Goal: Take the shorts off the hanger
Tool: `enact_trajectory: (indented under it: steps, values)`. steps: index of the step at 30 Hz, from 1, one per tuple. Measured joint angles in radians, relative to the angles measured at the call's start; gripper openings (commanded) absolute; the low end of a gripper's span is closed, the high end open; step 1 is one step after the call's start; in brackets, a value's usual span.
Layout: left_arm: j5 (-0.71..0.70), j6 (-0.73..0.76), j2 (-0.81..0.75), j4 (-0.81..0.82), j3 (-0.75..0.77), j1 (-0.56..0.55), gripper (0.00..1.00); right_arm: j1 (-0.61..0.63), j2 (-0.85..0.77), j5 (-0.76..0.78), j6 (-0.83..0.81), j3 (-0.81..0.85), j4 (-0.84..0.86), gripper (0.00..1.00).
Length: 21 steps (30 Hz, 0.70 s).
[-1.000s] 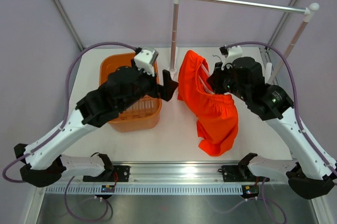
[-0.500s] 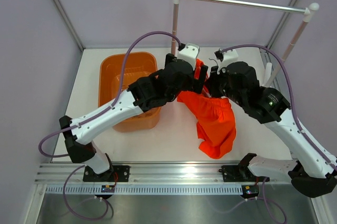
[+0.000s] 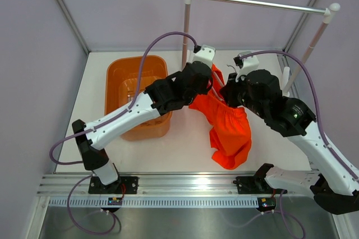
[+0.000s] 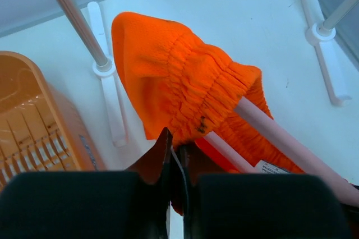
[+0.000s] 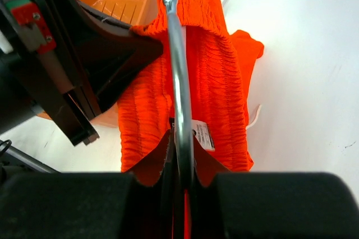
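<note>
Obs.: over the last second the left arm swung off the basket point(image 3: 120, 76) to the shorts point(image 4: 179, 82). The left gripper point(image 4: 175, 149) went from released to clenched, and its fingers appear to pinch the lower edge of the elastic waistband.

The right gripper point(image 5: 180, 138) is unchanged, clenched on the metal hook of the hanger point(image 4: 280, 132).

Our reading: both ends are now secured, so pulling the waistband off the pink loop looks like the step in hand.

Position: the shorts are held up over mid-desk point(image 3: 185, 149), between the two wrists.

Orientation: the hanger's long axis runs diagonally. Its waistband-covered end points far-left toward the rail post point(image 3: 185, 31), its hook end toward the right arm. The legs trail toward the desk's near edge.
</note>
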Motion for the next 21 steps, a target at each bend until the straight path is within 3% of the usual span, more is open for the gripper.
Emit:
enact_trajectory:
  steps: [8, 21]
  values:
    - [0.028, 0.01, 0.005, 0.0, 0.013, 0.058, 0.0, 0.005, -0.035, -0.034, 0.005, -0.052, 0.003, 0.0]
    - [0.15, 0.022, 0.108, -0.009, 0.207, 0.197, 0.0, 0.011, -0.137, -0.089, 0.004, -0.131, 0.017, 0.0]
